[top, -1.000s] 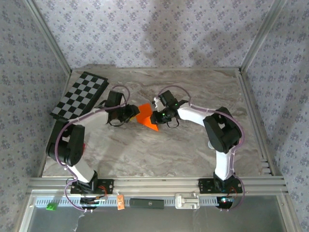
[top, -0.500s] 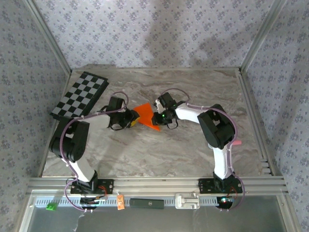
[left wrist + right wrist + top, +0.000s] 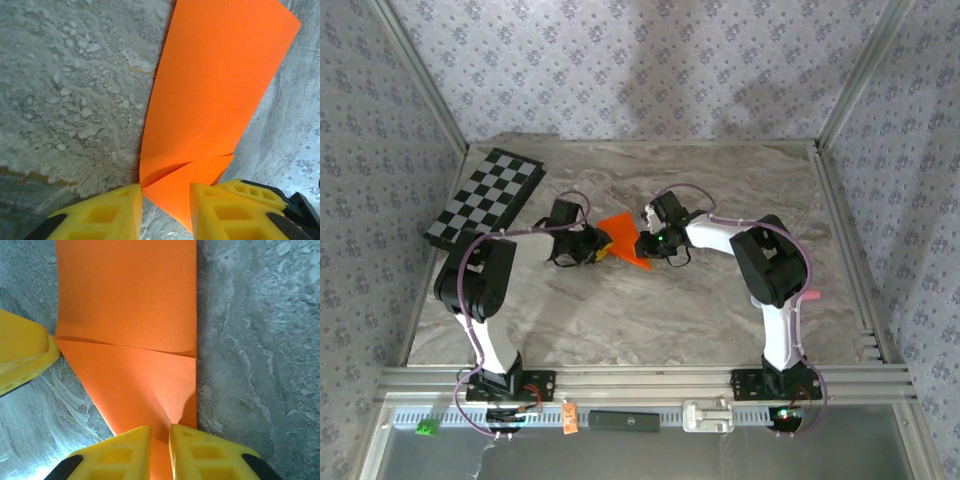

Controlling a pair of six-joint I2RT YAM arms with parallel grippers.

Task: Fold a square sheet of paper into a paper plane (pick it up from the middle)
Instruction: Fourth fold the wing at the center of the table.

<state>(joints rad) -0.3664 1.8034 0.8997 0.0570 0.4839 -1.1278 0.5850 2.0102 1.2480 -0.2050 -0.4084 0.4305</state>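
While the right gripper (image 3: 160, 432) rests slightly open over the half-folded square sheet of paper (image 3: 130, 315), the left gripper (image 3: 165, 192), part open, straddles its bottom-centre corner; closing there seems next.

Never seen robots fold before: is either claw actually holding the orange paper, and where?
Neither is: the right gripper rests slightly open over the tip of the square sheet of paper; the left gripper straddles a corner, jaws apart.

Sheet (image 3: 127, 305) top edge off-frame, btm tip hidden btw right gripper (image 3: 160, 435) fingers (image 3: 205, 455)
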